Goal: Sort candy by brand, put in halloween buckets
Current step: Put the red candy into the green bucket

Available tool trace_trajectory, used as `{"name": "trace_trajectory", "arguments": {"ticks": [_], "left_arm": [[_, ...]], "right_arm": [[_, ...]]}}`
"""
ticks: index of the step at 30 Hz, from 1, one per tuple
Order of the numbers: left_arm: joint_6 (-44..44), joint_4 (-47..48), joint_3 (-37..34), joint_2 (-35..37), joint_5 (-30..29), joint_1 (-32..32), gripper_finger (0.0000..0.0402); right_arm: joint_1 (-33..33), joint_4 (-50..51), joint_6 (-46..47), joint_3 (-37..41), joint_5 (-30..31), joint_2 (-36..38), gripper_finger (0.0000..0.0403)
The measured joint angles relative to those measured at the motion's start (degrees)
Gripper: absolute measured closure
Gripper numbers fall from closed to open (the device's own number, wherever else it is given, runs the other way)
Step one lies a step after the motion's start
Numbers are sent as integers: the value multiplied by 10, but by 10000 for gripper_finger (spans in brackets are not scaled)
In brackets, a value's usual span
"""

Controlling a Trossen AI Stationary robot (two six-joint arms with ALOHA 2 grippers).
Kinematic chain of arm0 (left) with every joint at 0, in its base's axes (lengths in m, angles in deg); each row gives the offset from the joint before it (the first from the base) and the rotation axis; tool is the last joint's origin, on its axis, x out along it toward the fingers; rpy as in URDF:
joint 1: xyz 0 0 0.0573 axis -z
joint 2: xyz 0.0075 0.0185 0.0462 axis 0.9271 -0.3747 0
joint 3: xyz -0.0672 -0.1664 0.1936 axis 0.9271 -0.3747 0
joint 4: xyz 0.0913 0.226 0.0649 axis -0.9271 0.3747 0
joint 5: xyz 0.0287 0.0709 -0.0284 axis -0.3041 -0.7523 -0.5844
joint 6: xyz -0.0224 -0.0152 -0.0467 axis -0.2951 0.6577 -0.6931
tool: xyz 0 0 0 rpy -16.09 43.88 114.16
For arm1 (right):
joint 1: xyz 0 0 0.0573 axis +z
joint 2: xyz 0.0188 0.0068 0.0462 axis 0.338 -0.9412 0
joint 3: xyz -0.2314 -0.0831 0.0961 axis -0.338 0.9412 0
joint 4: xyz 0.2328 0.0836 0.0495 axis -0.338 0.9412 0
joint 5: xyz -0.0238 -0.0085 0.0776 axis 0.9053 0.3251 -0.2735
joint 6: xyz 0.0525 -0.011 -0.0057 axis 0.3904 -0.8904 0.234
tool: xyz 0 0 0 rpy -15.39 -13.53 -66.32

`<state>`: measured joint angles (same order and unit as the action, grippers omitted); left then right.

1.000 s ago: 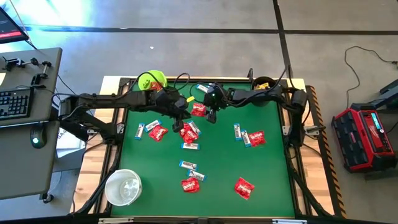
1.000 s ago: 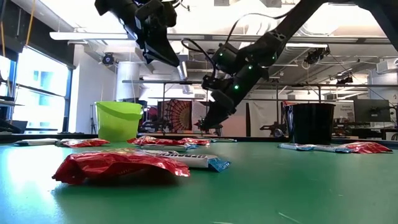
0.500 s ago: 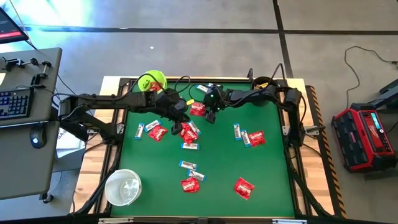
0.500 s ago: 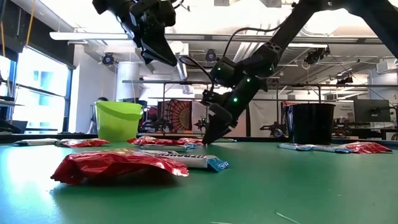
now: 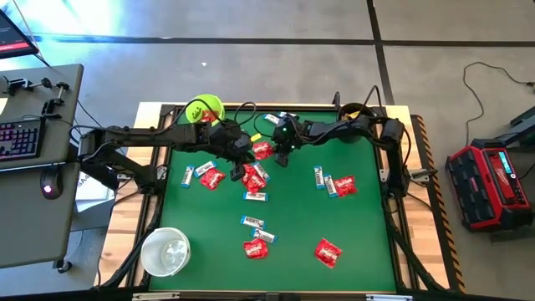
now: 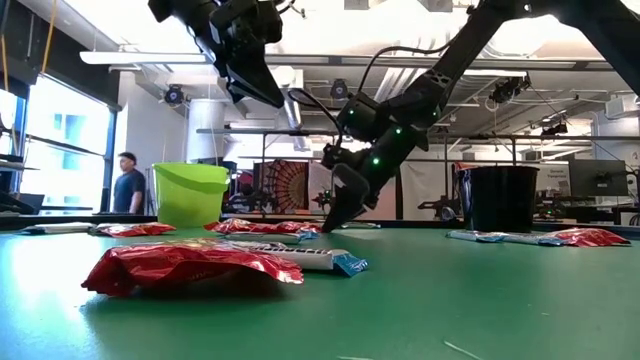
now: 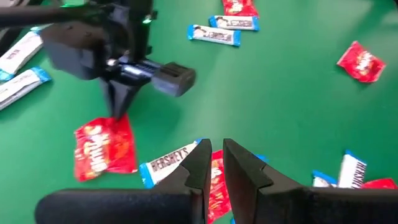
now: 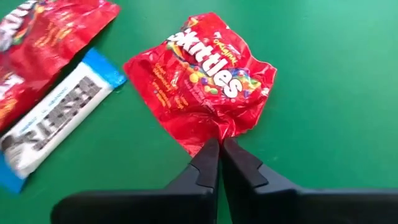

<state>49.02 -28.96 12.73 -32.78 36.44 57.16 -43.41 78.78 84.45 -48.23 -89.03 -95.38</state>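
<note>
A red Skittles packet [image 8: 202, 78] lies flat on the green table [image 5: 368, 234] at the far middle, also seen in the high view [image 5: 262, 149]. My right gripper [image 8: 219, 146] is down at the table in the low view [image 6: 330, 222] and shut on the packet's edge. My left gripper [image 7: 214, 154] is shut and empty, high above the table [image 6: 255, 80], over a cluster of red packets and white-and-blue bars [image 5: 253, 177]. The lime green bucket [image 5: 204, 108], black bucket [image 5: 354, 111] and white bucket [image 5: 165, 251] stand on the table. My right gripper pinches the red packet's crinkled edge [image 8: 214, 132] between its two fingertips. The fingers slant down from the table's right side. The packet lies flat on the table.
More red packets [image 5: 328, 252] and white-and-blue bars [image 5: 252, 222] lie scattered over the table's middle and near part. A bar [image 8: 59, 112] and another red packet [image 8: 43, 28] lie close beside the held one. A person [image 6: 128, 185] stands in the room behind.
My right gripper has gone down, until its fingertips reached the table at the red packet's edge. The left arm has kept its place above.
</note>
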Motion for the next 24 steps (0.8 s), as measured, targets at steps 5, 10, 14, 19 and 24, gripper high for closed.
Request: {"name": "trace_trajectory", "arguments": {"ticks": [5, 10, 14, 19, 24], "left_arm": [[-4, 18, 0, 0, -9, 0, 371], [-5, 26, 0, 0, -10, 0, 371], [-5, 26, 0, 0, -10, 0, 371], [-9, 27, 0, 0, -10, 0, 371], [-11, 27, 0, 0, -10, 0, 371]], "right_arm": [[1, 39, -9, 2, -9, 29, 402], [4, 58, -18, 2, -9, 53, 402], [9, 61, -4, 2, -8, 54, 403], [18, 63, 15, 2, 1, 54, 403], [31, 70, 61, 2, 10, 55, 380]]}}
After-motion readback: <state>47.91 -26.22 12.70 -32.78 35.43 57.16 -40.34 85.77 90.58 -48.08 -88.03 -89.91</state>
